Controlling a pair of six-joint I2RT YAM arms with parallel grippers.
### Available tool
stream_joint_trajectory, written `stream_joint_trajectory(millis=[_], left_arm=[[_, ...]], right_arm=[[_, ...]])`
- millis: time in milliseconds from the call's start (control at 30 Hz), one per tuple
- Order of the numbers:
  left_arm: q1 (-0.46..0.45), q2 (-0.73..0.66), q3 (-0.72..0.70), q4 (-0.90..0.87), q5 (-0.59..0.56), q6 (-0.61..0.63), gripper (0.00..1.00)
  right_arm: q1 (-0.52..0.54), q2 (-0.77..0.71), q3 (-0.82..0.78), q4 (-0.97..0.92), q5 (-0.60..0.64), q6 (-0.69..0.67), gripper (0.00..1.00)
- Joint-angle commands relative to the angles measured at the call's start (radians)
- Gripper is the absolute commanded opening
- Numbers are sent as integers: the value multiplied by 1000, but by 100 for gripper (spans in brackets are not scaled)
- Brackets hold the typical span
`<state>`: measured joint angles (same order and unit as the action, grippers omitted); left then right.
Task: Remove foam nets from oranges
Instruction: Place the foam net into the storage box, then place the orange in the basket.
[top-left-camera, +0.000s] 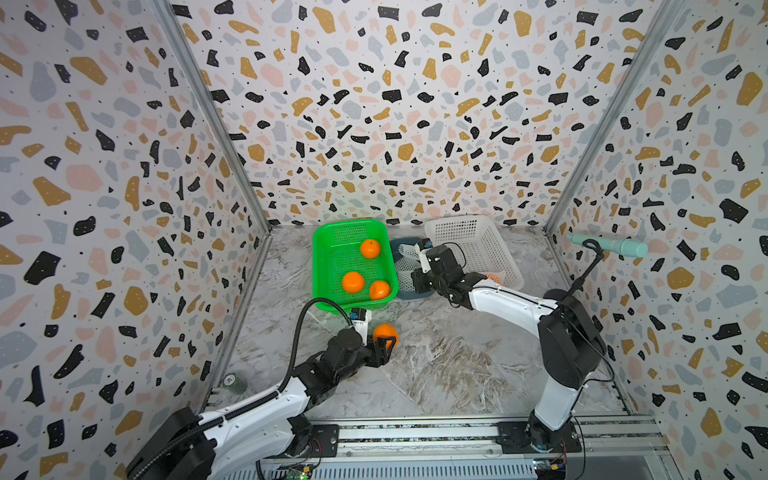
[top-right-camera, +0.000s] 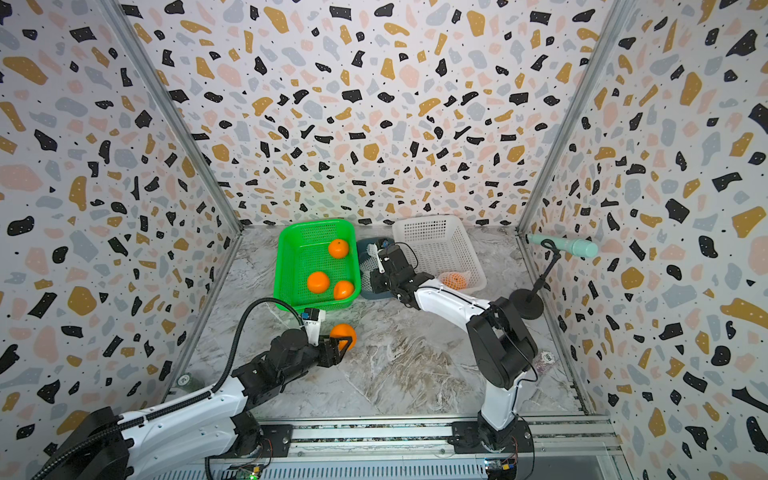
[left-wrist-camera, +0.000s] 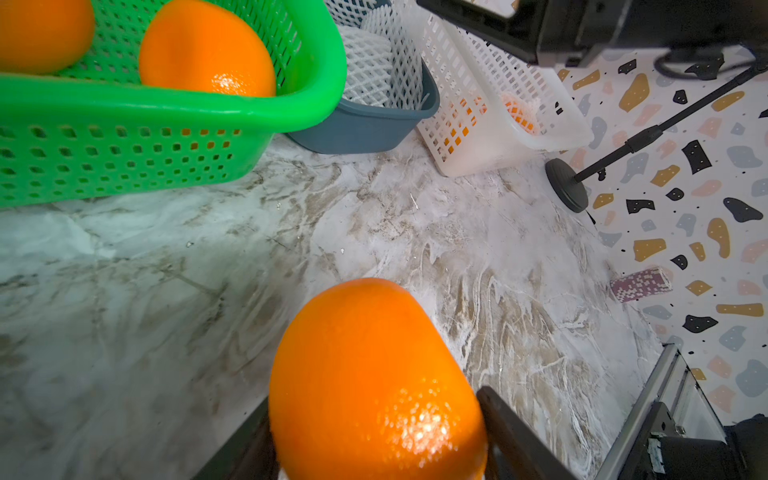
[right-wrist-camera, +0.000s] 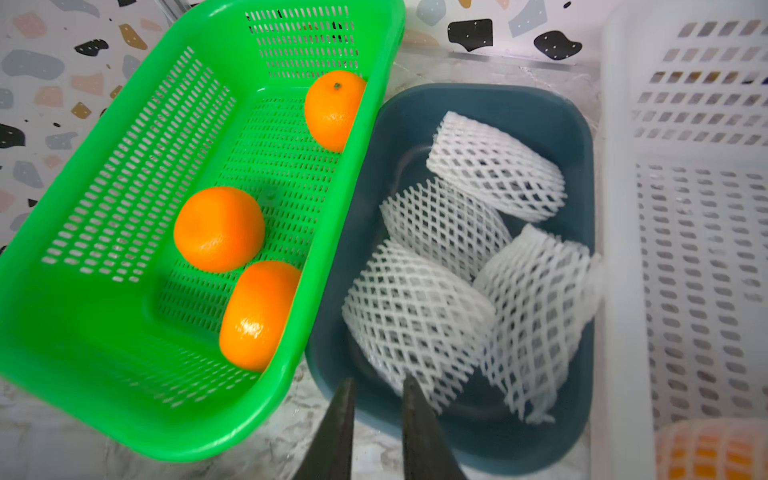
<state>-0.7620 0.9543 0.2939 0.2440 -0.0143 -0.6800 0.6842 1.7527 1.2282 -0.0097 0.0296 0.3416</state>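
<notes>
A bare orange (top-left-camera: 385, 332) (top-right-camera: 343, 332) (left-wrist-camera: 374, 365) sits between the fingers of my left gripper (top-left-camera: 380, 340) (left-wrist-camera: 376, 409), which is shut on it just above the marble floor, in front of the green basket (top-left-camera: 316, 266) (right-wrist-camera: 124, 166). Three bare oranges (top-left-camera: 353, 282) (right-wrist-camera: 219, 228) lie in that basket. My right gripper (right-wrist-camera: 378, 384) (top-left-camera: 417, 280) hovers over the blue tub (right-wrist-camera: 540, 112) (top-left-camera: 409, 296), its jaws a narrow gap apart with nothing between them. Several white foam nets (right-wrist-camera: 415, 320) lie in the tub. Two netted oranges rest in the white basket (top-left-camera: 473, 241).
A black stand (top-right-camera: 525, 305) (left-wrist-camera: 567, 183) carrying a teal cylinder (top-left-camera: 606, 245) is by the right wall. A stack of chips (left-wrist-camera: 640, 284) lies near that wall, a small can (top-left-camera: 233, 382) by the left wall. The arms' metal rail (top-left-camera: 415, 436) runs along the front.
</notes>
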Motion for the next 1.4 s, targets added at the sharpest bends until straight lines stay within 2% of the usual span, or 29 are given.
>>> stream_joint_trajectory(millis=[0, 200, 600, 1000, 1367], left_arm=[[7, -8, 51, 14, -23, 9, 71], [24, 12, 120, -50, -47, 31, 72], [95, 109, 276, -80, -37, 80, 73], [245, 187, 412, -118, 1, 120, 73], [414, 359, 583, -184, 42, 177, 74]], right_arm=[[10, -116, -110, 39, 18, 54, 23], [26, -301, -293, 57, 24, 105, 24], [37, -544, -485, 3, 73, 161, 24], [34, -631, -526, -36, 109, 163, 25], [33, -660, -547, -49, 116, 169, 25]])
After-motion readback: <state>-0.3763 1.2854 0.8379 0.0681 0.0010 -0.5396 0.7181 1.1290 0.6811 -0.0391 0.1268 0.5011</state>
